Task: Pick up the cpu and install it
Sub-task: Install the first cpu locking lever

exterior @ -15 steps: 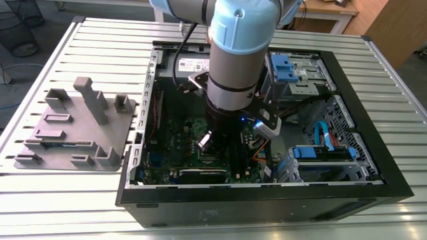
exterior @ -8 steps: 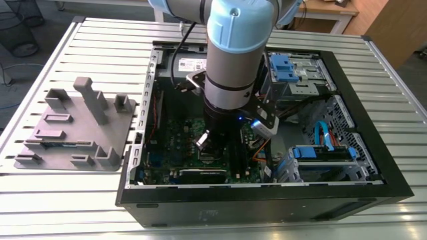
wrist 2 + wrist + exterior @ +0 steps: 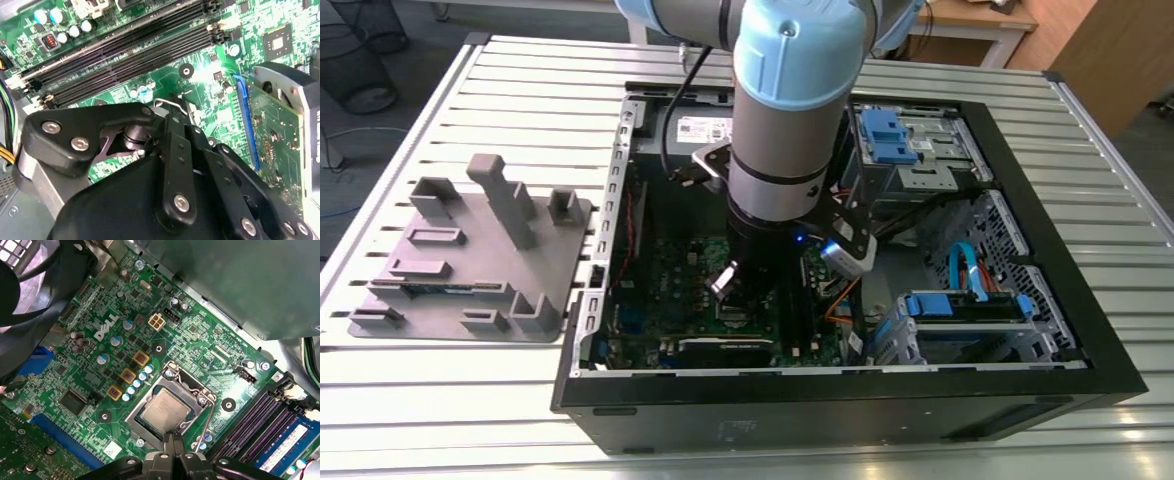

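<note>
Fingers (image 3: 172, 442): drawn together to a narrow tip in the first wrist view, nothing seen held between them; the tip sits at the edge of the socket frame (image 3: 197, 395).

Cpu (image 3: 165, 411): silver-topped, lying flat in the open socket on the green motherboard (image 3: 200, 345), just beside the fingertips.

Retention lever (image 3: 170, 103): thin wire, at the gripper's (image 3: 172, 112) tip in the second wrist view.

Memory slots (image 3: 125, 52): alongside the socket.

PC case (image 3: 1067, 290): walls enclose the arm; drive bays crowd the exterior view's right.

Grey fixture (image 3: 467, 255): on slatted tabletop (image 3: 400, 400), well apart.
</note>
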`<state>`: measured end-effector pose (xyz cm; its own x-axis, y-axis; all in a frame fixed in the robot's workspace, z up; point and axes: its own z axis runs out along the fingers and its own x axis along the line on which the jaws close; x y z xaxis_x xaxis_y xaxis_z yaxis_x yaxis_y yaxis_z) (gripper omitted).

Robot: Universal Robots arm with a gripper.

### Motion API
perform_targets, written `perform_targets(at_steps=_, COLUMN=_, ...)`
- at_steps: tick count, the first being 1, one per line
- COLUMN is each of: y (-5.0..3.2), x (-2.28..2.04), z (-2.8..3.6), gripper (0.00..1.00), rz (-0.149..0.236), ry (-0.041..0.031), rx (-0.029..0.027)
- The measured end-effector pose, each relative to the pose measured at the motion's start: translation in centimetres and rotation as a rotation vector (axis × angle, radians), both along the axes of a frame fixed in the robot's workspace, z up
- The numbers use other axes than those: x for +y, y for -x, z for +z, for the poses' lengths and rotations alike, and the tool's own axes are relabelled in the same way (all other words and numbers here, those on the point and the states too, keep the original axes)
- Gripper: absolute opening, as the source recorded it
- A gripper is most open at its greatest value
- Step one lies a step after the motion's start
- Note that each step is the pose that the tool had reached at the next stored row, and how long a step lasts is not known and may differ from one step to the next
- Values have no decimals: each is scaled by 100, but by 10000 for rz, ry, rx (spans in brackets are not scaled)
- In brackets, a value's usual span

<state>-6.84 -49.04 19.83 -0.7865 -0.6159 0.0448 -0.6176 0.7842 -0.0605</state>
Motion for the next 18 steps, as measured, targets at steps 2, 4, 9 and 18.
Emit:
perform_targets(at_steps=2, y=0, x=0, z=0, gripper=11, rz=0, ry=0, rx=0)
perform_targets(at_steps=4, y=0, x=0, z=4, gripper=11, rz=0, ry=-3, rx=0)
perform_targets(at_steps=9, y=0, x=2, z=103, gripper=11, rz=0, ry=-3, rx=-2)
perform_targets(at_steps=18, y=3, x=94, z=182, gripper=11, rz=-1, ry=-6, rx=-28)
